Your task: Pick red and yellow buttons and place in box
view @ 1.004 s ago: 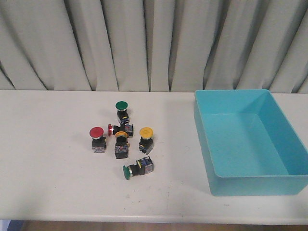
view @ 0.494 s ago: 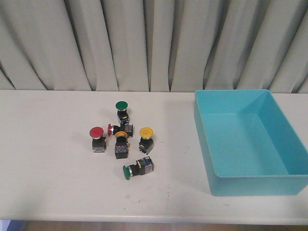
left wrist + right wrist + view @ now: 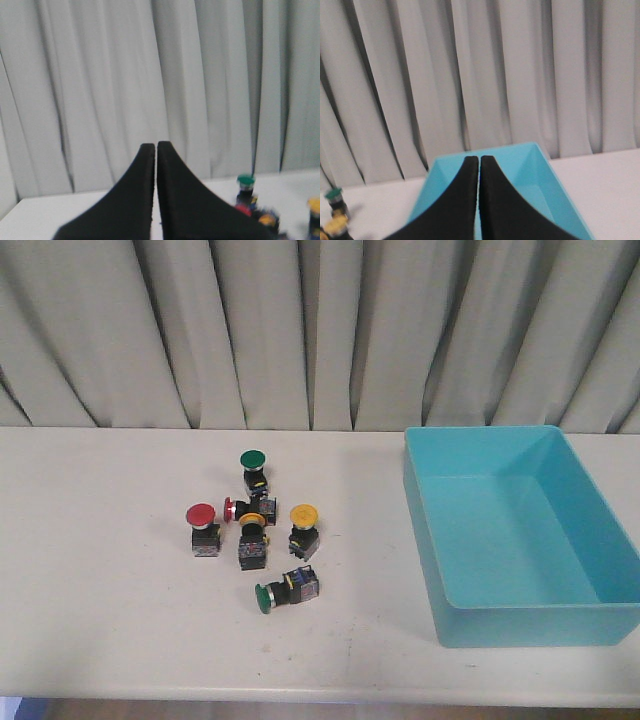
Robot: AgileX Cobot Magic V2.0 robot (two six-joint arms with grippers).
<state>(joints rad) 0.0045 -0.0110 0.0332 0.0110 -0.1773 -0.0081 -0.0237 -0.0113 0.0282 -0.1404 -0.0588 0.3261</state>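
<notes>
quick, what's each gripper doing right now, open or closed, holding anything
Left gripper: closed, holding nothing.
Right gripper: closed, holding nothing.

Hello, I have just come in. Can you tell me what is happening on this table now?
Nothing is being handled yet. Six push-button switches sit in a cluster on the table: two red buttons, two yellow buttons and two green ones. The blue box to their right holds nothing. The left tool and right tool are both shut, holding nothing.
</notes>
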